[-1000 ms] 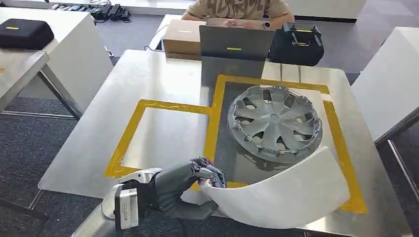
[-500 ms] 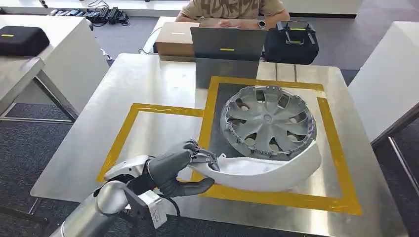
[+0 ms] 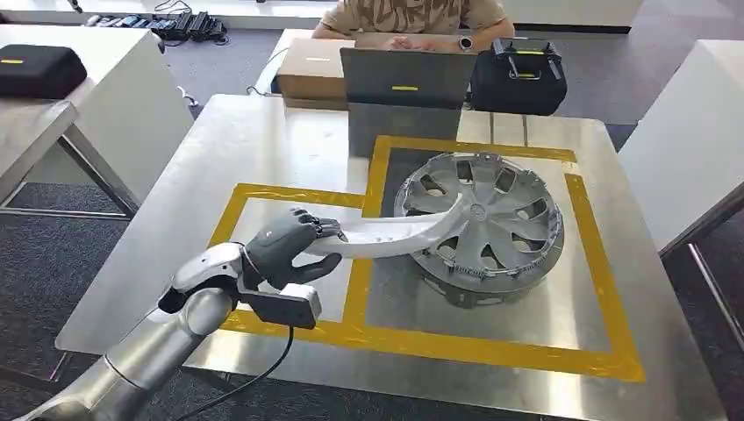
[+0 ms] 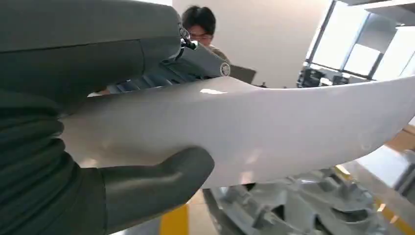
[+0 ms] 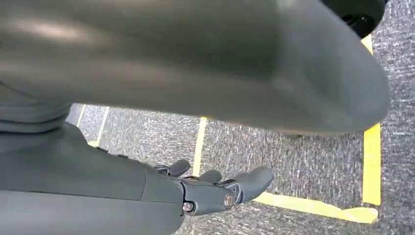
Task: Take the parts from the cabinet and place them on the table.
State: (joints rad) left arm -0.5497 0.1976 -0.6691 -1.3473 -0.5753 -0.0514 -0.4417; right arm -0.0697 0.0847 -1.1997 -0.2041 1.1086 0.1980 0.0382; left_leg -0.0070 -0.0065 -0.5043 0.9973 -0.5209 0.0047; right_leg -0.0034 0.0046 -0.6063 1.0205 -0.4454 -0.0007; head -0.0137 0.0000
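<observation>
Two parts matter here: the white curved panel (image 3: 399,235) held by the left robot hand (image 3: 285,248), and the silver wheel cover (image 3: 478,224) already lying on the worktop (image 3: 254,140) inside the right yellow tape frame (image 3: 491,351). The left robot hand grips the panel at one end, thumb under and fingers over, as the left wrist view shows w/ the panel (image 4: 274,127) clamped there. The free end of the panel reaches over the wheel cover and seems to rest on it or hang just above; I cannot tell which. The right robot hand (image 5: 215,188) hangs beside the body over the carpet, fingers apart, holding nothing. Main risk, in my judgement: the panel is long and held at one end only, so it can turn in the grip or slip out when lowered. If the far end pushes on the wheel cover, it may shove the cover out of its frame, or the panel may come to rest tilted on top of it instead of flat in the left frame (image 3: 230,213). A release made too early could let it slide toward the worktop edge, esp. the near one. A laptop (image 3: 405,77) and a person (image 3: 412,16) are behind.
</observation>
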